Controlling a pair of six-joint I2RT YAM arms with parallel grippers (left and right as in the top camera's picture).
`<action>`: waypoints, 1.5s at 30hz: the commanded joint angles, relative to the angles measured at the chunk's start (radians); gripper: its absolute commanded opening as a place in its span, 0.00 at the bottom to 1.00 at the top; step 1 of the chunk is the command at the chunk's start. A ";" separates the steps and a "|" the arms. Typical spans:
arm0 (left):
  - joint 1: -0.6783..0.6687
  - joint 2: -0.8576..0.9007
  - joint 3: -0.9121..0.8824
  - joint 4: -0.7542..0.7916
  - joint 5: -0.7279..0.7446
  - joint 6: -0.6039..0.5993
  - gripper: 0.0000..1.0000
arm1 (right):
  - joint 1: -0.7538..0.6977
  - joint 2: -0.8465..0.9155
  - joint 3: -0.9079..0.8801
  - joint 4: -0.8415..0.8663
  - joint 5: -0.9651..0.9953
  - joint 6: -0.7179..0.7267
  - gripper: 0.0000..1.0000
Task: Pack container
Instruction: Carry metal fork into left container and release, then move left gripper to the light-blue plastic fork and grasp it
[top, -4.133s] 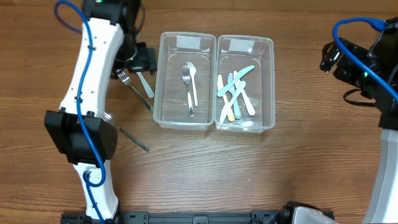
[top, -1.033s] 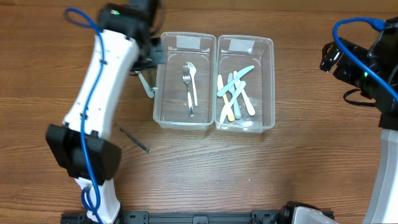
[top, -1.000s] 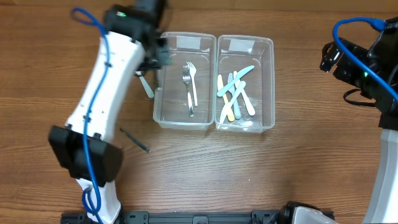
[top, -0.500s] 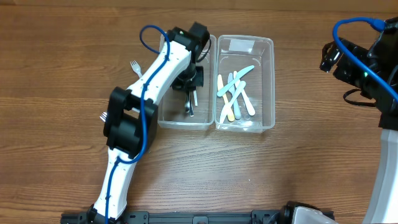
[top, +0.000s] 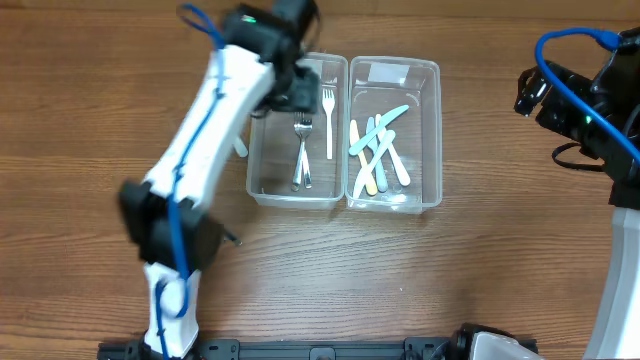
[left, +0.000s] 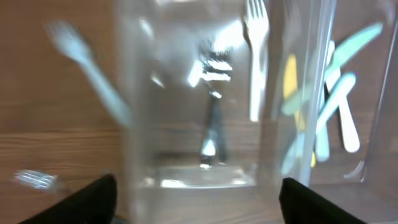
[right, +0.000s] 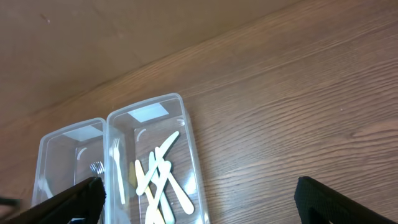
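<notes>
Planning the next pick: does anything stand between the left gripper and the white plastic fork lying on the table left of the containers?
Yes: the left wall of the left container. The left gripper hangs open over that container; the white plastic fork lies on the table just outside the wall. Nothing else visible intervenes.

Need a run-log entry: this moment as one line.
left gripper: open over left bin | right gripper: open, far right | forks in left bin

a brown wood-grain table (top: 480, 270) fills the view; a black rail (top: 300, 350) lines its near edge
</notes>
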 joint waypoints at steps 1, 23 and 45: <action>0.097 -0.084 0.026 -0.008 -0.183 -0.044 1.00 | -0.002 -0.003 0.006 0.005 0.014 0.003 1.00; 0.356 0.398 0.015 0.059 0.078 -0.135 0.78 | -0.002 -0.003 0.006 0.005 0.014 0.003 1.00; 0.311 0.528 0.014 0.049 0.058 -0.322 0.73 | -0.002 -0.003 0.006 0.005 0.014 0.003 1.00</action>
